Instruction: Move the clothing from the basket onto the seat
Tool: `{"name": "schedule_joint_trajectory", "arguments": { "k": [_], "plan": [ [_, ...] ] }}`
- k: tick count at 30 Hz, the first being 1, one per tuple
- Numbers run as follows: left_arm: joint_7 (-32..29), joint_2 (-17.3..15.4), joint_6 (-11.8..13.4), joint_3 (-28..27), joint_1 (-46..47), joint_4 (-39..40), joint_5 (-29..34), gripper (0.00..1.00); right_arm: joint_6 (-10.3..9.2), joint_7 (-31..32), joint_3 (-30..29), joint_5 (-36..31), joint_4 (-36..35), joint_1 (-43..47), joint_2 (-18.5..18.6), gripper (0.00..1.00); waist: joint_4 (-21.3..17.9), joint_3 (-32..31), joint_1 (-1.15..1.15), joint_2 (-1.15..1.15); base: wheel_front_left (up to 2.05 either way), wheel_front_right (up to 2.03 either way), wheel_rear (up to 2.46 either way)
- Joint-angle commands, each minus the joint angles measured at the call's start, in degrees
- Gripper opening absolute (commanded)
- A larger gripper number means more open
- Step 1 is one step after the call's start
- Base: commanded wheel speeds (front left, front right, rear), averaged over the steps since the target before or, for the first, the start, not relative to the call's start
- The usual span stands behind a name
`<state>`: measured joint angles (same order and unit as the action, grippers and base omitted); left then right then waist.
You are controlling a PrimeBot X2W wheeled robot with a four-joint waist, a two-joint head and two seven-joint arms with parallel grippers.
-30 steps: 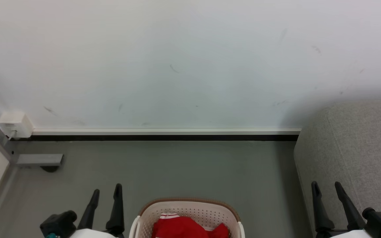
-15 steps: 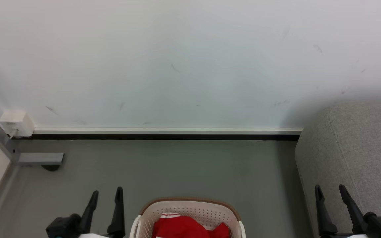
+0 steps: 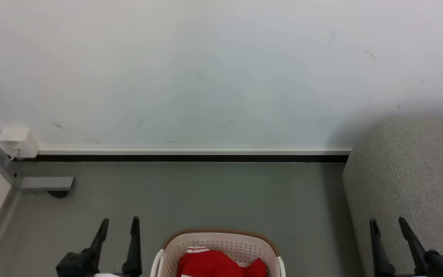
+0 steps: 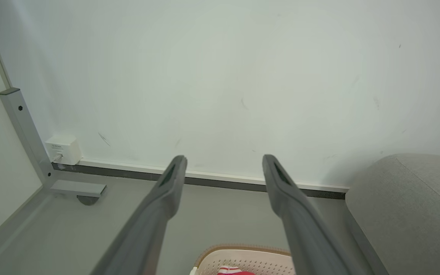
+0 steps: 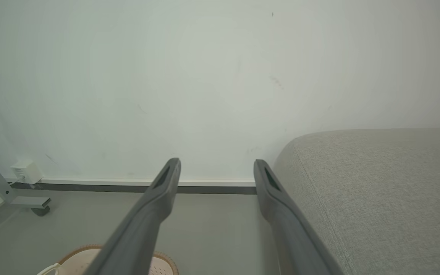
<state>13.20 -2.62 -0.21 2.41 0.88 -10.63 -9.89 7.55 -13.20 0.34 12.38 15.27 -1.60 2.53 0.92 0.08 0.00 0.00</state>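
Both grippers are empty, jaws spread wide: left gripper (image 3: 119, 222) hangs left of the basket (image 3: 221, 232), right gripper (image 3: 387, 222) in front of the sofa (image 3: 410, 173) edge, fingers aimed at the wall (image 3: 221, 77). Reads as a ready pose, nothing grabbed yet. The basket stands on the floor (image 3: 206, 192) dead centre between the arms, presumably so either can dip in. The sofa is near on its right with a strip of floor between, so a short carry. Red clothing (image 3: 214, 264) is in the basket, bunched in a heap below the rim, none on the sofa. Its white striped trim (image 3: 196, 250) points toward the wall, at the heap's left. The heap spreads left-right across the basket, but the frame edge cuts it off, so true long axis: can't tell.
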Motion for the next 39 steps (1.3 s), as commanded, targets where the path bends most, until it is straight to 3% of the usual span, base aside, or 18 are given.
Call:
{"name": "schedule_joint_trajectory", "arguments": {
  "k": [1, 15, 39],
  "plan": [
    [0.77, -0.41, -0.17, -0.27, -0.64, 0.13, 2.0, 1.0, -0.1, -0.63, -0.52, -0.95, 0.15, 0.49, 0.54, 1.0, -0.05, -0.02, 0.0, 0.0, 0.0, 0.0, 0.0],
    [2.04, -0.43, -0.49, -0.48, -1.46, -0.68, 6.89, 1.0, -0.12, -2.16, -0.82, -5.68, -0.02, 0.67, 0.54, 1.0, -0.12, -0.1, 0.0, 0.0, 0.0, 0.0, 0.0],
    [1.98, -0.42, -0.84, -0.28, -0.51, -1.43, 4.98, 1.0, -0.12, -1.96, -0.56, -4.13, 0.04, -0.31, 0.53, 1.0, -0.55, 1.39, 0.0, 0.0, 0.0, 0.0, 0.0]
  ]
}}
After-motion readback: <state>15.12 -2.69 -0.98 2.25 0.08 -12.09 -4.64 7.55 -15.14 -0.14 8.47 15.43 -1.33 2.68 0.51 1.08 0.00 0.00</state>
